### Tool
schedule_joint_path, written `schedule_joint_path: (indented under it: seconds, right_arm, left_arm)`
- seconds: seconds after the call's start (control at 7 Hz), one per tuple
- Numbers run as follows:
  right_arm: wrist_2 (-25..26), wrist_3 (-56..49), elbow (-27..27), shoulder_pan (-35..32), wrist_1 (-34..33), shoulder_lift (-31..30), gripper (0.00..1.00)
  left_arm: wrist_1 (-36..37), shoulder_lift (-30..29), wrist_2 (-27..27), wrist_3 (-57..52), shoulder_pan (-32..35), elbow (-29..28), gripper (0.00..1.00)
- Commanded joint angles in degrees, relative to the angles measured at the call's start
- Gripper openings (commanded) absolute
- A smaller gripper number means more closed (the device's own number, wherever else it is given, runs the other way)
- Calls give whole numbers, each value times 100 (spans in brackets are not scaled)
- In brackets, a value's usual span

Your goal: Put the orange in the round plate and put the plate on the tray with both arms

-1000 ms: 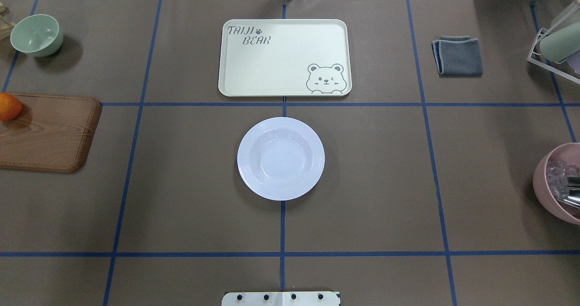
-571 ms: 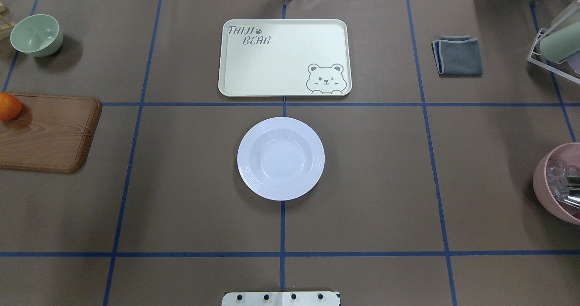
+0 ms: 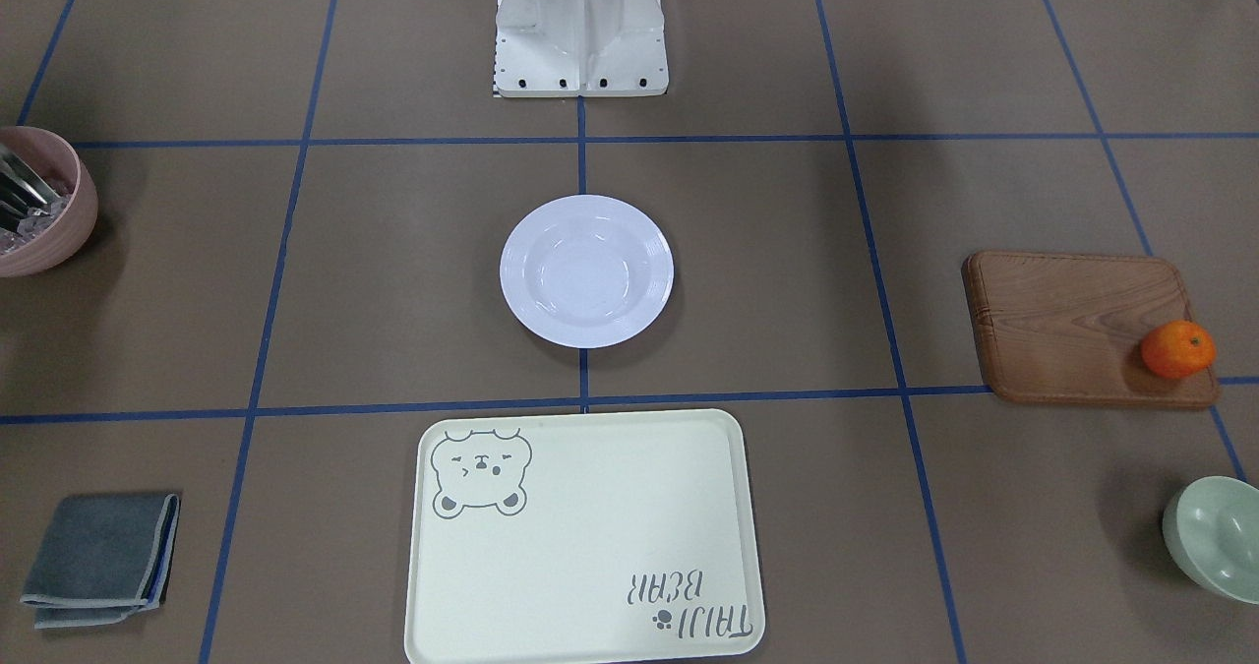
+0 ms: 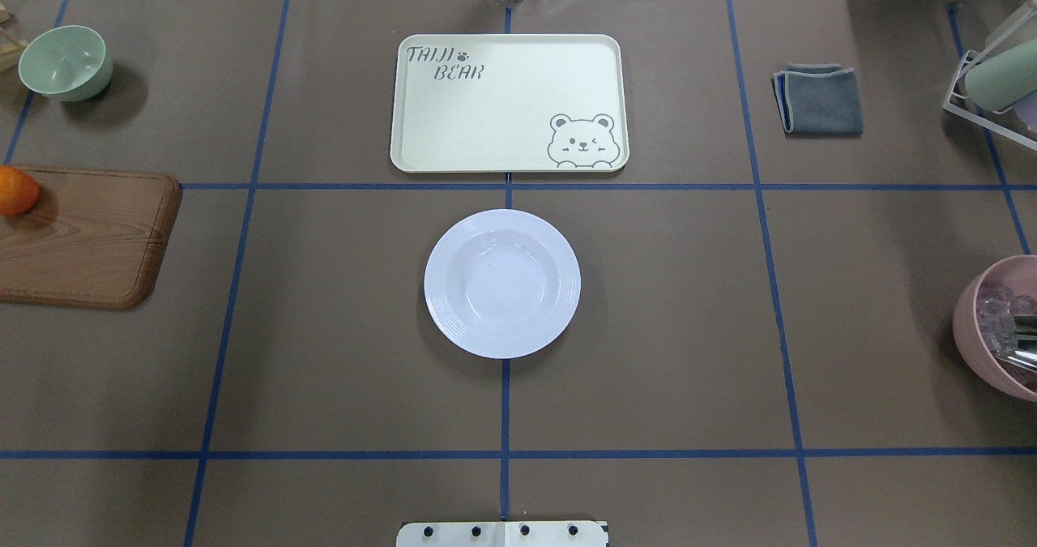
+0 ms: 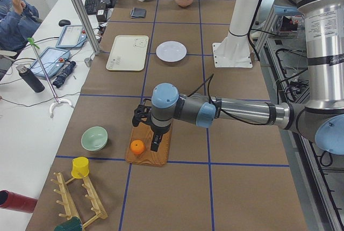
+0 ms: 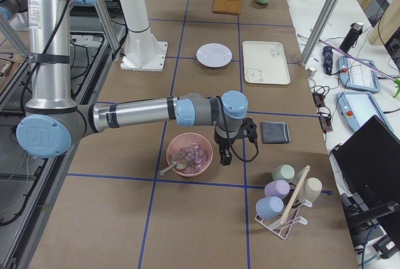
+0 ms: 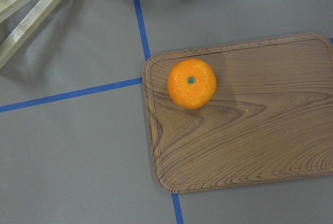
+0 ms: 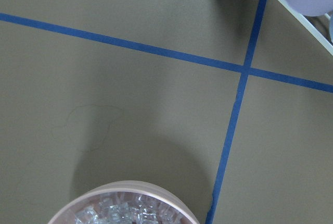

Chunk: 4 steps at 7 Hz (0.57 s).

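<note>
Overhead view, left to right.

- Far left: pale green bowl point(image 4: 65, 62) at the table's far edge. Nearer the robot lies the wooden board point(image 4: 89, 243), with the orange point(image 4: 16, 190) on its far outer corner, stem dot up in the left wrist view. The orange is well apart from the plate.
- Left gripper point(image 5: 156, 142): seen only in the left side view, hanging high above the board and the orange, not touching either. Whether its jaws are spread or pressed together cannot be told.
- Centre: round plate point(image 4: 502, 284) upright on the brown table cover, nothing in it. The tray point(image 4: 509, 105) lies just beyond it, flat and bare, a blue tape line between the two.
- Right: folded grey cloth point(image 4: 820, 100), a cup rack point(image 4: 992, 85) at the edge, and a pink bowl point(image 4: 976, 328) holding clear cubes and a metal utensil.
- Right gripper point(image 6: 224, 155): seen in the right side view and just at the top edge of the left one, hanging between the pink bowl and the cloth. Jaw state cannot be told.
</note>
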State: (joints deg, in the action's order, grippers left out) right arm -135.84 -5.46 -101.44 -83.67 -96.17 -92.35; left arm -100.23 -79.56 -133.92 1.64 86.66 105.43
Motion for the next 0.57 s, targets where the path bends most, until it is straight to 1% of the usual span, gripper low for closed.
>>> schedule_joint_path:
  seconds: [0.0, 0.43]
  right_arm:
    - [-83, 71, 28, 0, 28, -11, 100]
    - [-83, 1, 125, 0, 46, -29, 100]
  left_arm:
    - [-14, 19, -213, -50, 0, 21, 98]
    - [-23, 89, -222, -50, 0, 13, 98]
